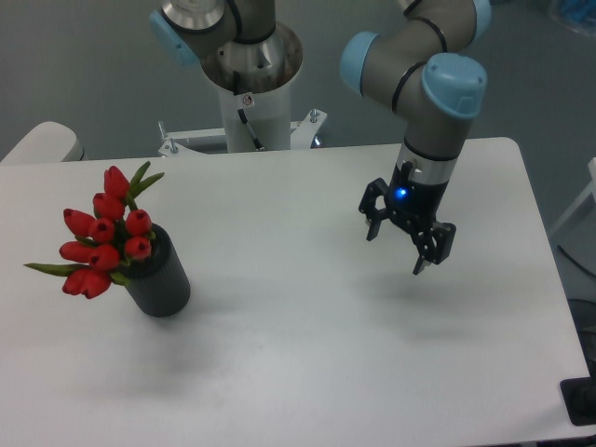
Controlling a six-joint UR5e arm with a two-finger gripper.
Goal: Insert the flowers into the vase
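Note:
The flowers (102,242), a bunch of red tulip buds with green leaves, stand in the mouth of the vase (160,281), a dark cylinder at the left of the white table (307,372). The buds lean out to the left over its rim; the stems are hidden inside. My gripper (395,250) hangs open above the right half of the table, far from the vase, with nothing between its fingers. A blue light glows on its wrist.
The arm's white base column (253,102) stands behind the table's far edge. A pale rounded object (42,142) shows at the far left edge. A dark fitting (582,400) sits at the table's near right corner.

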